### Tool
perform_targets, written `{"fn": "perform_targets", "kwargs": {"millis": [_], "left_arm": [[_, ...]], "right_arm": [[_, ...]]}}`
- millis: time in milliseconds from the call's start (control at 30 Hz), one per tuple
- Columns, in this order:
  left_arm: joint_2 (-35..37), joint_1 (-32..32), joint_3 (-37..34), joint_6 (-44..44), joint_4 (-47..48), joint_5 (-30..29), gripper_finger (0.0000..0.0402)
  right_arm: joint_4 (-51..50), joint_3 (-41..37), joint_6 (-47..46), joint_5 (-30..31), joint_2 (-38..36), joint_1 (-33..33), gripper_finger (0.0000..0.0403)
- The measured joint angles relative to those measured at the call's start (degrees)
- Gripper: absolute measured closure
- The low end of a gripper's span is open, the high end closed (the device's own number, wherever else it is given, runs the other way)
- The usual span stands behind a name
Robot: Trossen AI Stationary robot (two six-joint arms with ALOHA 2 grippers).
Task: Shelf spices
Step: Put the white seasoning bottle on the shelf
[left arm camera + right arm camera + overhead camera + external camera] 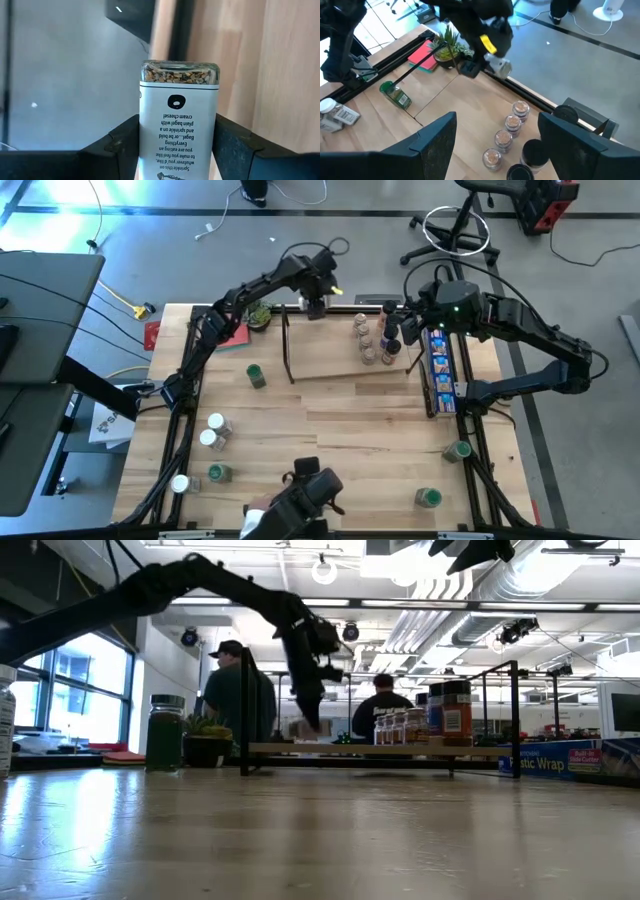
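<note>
My left gripper (315,304) is at the far left end of the shelf (350,370), shut on a spice jar (178,100) with a white printed label and seeds behind clear glass. Several spices (372,342) stand in a group on the shelf's right end. Just above and to the right of them, my right gripper (402,322) hangs open and touches nothing. More spices lie loose on the table, among them a green-topped one (257,375) left of the shelf and two white-topped ones (212,430) near the left edge. My left gripper pinches the jar between its two fingers (125,137), one on each side of the labelled body (146,127). The fingers come from above, slanting steeply down. The jar points away below them, its seed-filled end (178,76) farthest from the gripper. Whether that end touches the shelf I cannot tell.
A potted plant (260,315) and a red flat thing (235,335) sit left of the shelf. A long blue box (440,370) lies along its right side. Green-topped jars (458,450) (430,497) stand near the right front. People sit beyond the table (240,690).
</note>
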State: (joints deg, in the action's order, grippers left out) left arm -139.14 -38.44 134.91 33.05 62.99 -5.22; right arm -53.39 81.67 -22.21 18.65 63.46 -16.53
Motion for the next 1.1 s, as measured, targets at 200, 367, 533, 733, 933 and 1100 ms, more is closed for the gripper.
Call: {"fn": "perform_targets", "kwargs": {"millis": [200,367,533,733,933,1100], "left_arm": [[6.3,0.6,0.0,-4.7,-2.0,3.0,0.0209],[13.0,2.3,0.0,-15.8,-3.7,21.3,0.0209],[18.3,8.0,0.2,-24.1,-1.9,32.0,0.0209],[19.1,20.4,-1.2,-26.9,14.9,31.4,0.0209],[19.0,31.7,-14.2,-33.4,22.4,25.1,0.0209],[19.0,38.2,-26.6,-42.2,16.5,21.7,0.0209]], "right_arm": [[0.0,0.0,1.5,0.0,0.0,0.0,0.0128],[0.0,0.0,3.8,0.0,0.0,0.0,0.0128],[0.1,0.0,9.5,0.0,0.0,0.0,0.0128],[0.2,0.0,17.9,0.0,0.0,0.0,0.0128],[0.1,0.0,22.7,0.0,0.0,0.0,0.0128],[0.1,0.0,23.8,-0.4,0.0,0.0,0.0128]]}}
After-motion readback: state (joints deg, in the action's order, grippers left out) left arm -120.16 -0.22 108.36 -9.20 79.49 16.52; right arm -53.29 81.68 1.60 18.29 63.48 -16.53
